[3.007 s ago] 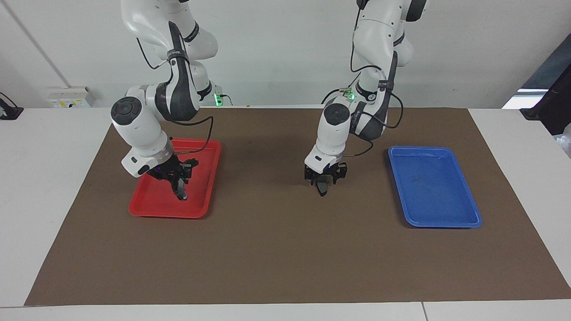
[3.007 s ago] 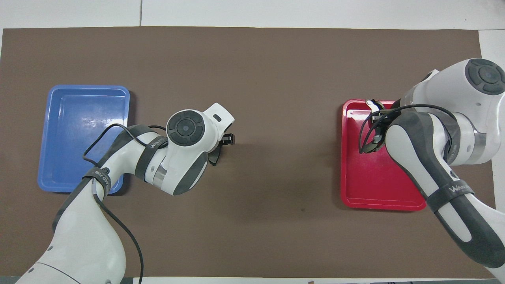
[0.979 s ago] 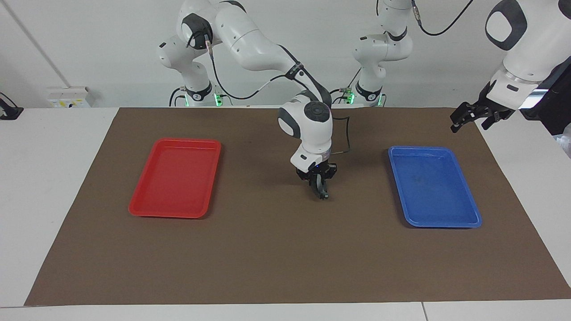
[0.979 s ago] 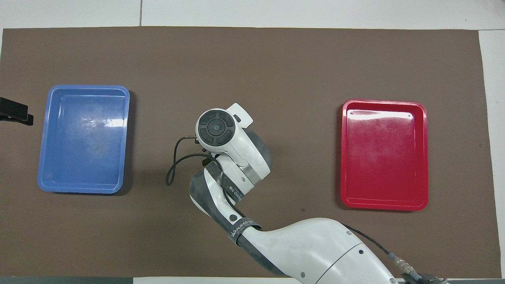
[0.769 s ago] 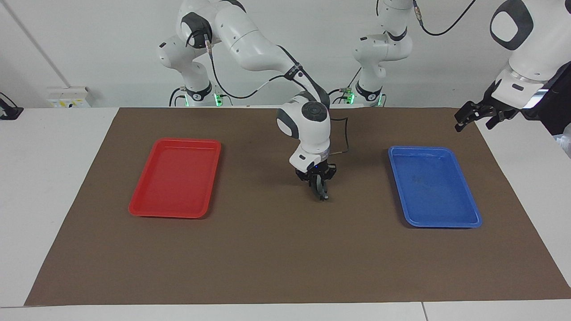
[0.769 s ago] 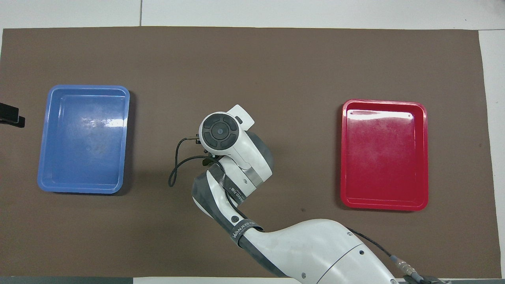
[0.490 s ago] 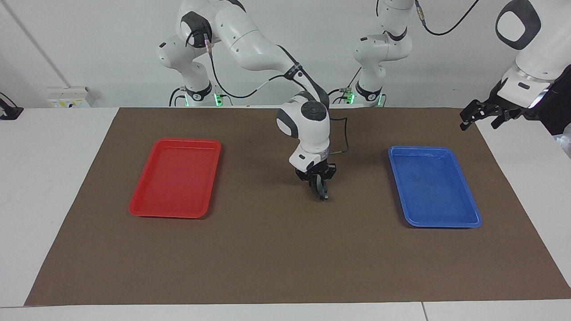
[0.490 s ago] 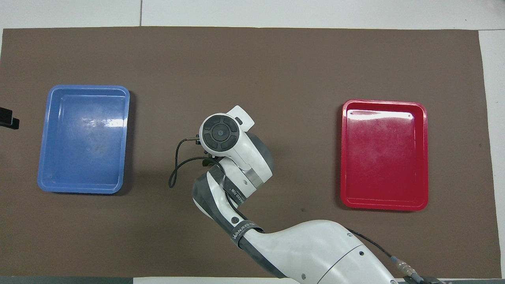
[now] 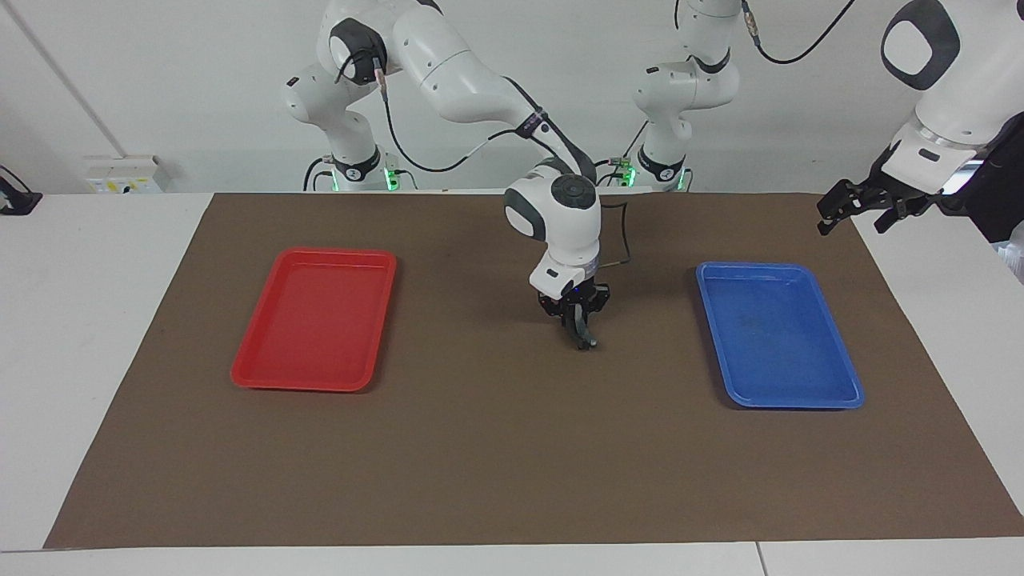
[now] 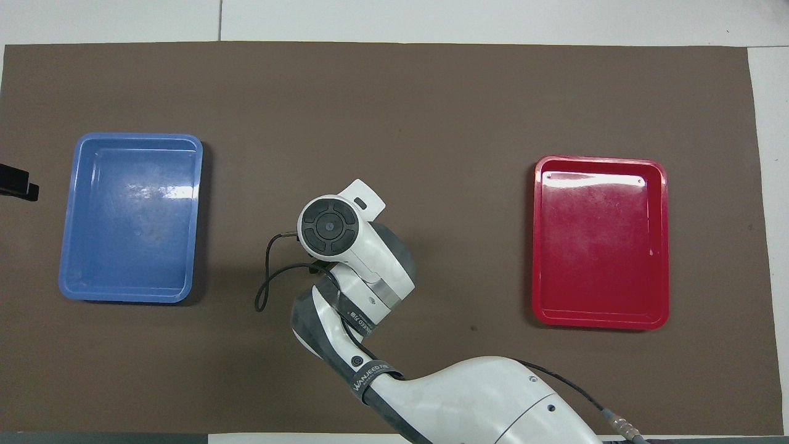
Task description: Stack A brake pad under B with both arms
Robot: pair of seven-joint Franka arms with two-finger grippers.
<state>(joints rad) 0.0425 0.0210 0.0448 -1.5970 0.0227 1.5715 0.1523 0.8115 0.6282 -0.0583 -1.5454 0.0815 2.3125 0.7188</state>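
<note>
A brown mat (image 9: 512, 464) covered most of the white table (image 9: 80, 320). Two trays lay on the mat, well apart. One red tray (image 9: 312, 320) lay mid-height in the facing view, toward the right arm's end of the table. One blue tray (image 9: 776, 336) lay at the same height, toward the left arm's end. Both trays showed bare floors. One pale socket box (image 9: 124, 174) sat at the wall edge of the table, at the upper edge of the table in the facing view.

Two arms and two hands were in view. In the overhead view the right arm's wrist and forearm covered the centre of the frame and hid the mat beneath the hand.

The right hand (image 9: 580, 330) pointed down over the mat between the two trays, in the centre of the facing view. Its fingertips were pressed together on B (image 9: 588, 342), which hung as a dark narrow piece below them. Its lower end was at or just above the mat, and contact could not be determined. The A brake pad could not be made out separately under that hand.

The left arm waited. The left hand (image 9: 858, 210) was raised in the upper corner of the facing view, over the mat's edge at its own end. Its fingers were spread and held nothing.
</note>
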